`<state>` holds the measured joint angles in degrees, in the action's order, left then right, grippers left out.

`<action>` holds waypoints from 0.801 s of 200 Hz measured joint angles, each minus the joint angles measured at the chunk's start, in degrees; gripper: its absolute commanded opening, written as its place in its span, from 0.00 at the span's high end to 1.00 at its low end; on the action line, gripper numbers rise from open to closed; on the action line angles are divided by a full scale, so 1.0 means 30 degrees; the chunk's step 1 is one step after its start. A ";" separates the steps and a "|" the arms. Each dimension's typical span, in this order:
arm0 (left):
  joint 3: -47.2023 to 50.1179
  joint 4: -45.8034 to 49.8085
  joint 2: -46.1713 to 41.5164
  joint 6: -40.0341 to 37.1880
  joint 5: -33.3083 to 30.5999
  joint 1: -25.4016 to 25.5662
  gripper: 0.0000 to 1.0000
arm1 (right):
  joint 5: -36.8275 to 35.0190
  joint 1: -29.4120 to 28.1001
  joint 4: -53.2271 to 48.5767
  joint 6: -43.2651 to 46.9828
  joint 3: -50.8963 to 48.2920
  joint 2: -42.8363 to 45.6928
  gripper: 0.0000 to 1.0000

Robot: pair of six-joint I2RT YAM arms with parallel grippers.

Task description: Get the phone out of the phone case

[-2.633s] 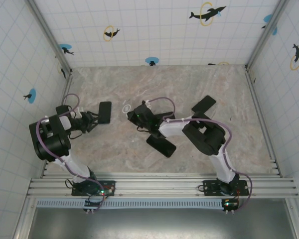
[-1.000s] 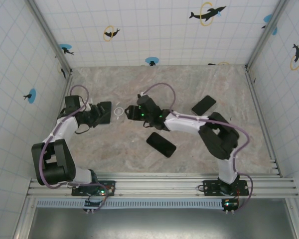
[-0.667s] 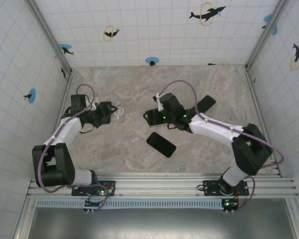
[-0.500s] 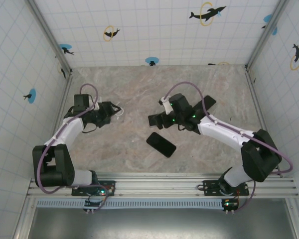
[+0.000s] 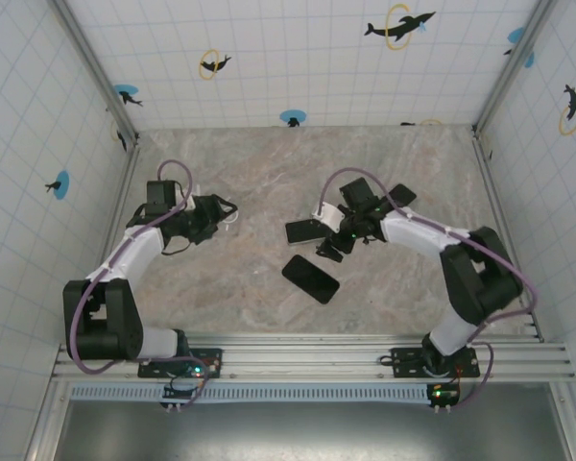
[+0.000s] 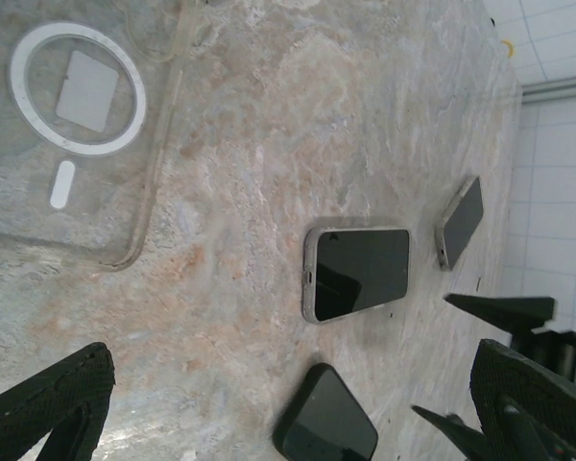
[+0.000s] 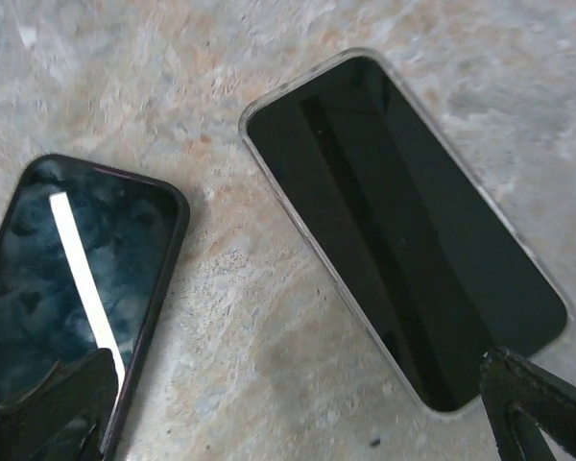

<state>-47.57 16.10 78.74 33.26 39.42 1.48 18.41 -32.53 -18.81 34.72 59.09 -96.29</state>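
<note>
My job looks done: the clear case (image 6: 77, 192) lies empty on the counter (image 6: 250, 144), and the phone (image 7: 403, 230) rests, seemingly bare, well apart from the case. My left hand (image 6: 288, 403) and right hand (image 7: 298, 403) both gape wide, holding nothing.

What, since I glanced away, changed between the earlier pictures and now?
The right gripper swung right, away from the clear case, laid a phone on the table and opened. The left gripper opened near the case. The black phone and the far phone stayed put.
</note>
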 measured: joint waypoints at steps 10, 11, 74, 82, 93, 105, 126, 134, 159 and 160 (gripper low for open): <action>-0.0066 0.0029 0.0036 0.0000 0.0073 0.0015 0.02 | 0.0109 0.0073 -0.0299 0.0743 0.0699 -0.0882 0.01; -0.0073 0.0022 0.0044 0.0000 0.0073 0.0015 0.02 | 0.0109 0.0080 -0.0313 0.0794 0.0750 -0.0954 0.01; -0.0131 0.0044 0.0379 -0.0015 0.0357 0.0036 0.03 | 0.0372 0.0525 -0.1020 0.3526 0.4801 -0.4962 0.01; -0.0153 0.0058 0.0437 -0.0022 0.0372 0.0036 0.02 | 0.0401 0.0525 -0.1107 0.3708 0.5049 -0.5246 0.01; -0.0204 0.0058 0.0510 -0.0022 0.0488 0.0051 0.03 | 0.0495 0.0525 -0.1253 0.3985 0.5370 -0.5712 0.01; -0.0270 0.0058 0.0510 -0.0029 0.0583 0.0051 0.03 | 0.0699 0.0525 -0.1515 0.4299 0.5719 -0.6178 0.01; -0.0335 0.0044 0.0510 -0.0036 0.0714 0.0138 0.03 | 0.0998 0.0525 -0.1792 0.4626 0.6441 -0.6972 0.01; -0.0342 0.0051 0.0510 -0.0036 0.0750 0.0175 0.04 | 0.1042 0.0517 -0.1814 0.4714 0.6674 -0.7220 0.01; -0.0342 0.0051 0.0510 -0.0036 0.0874 0.0189 0.04 | 0.1173 0.0503 -0.1945 0.4925 0.7264 -0.7774 0.01; -0.0342 0.0051 0.0510 -0.0036 0.0874 0.0197 0.04 | 0.1180 0.0503 -0.1960 0.4925 0.7278 -0.7796 0.01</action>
<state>-48.60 16.25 80.27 33.15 42.04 2.07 21.96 -31.03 -24.69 49.50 80.93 -119.68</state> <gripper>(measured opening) 0.964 0.993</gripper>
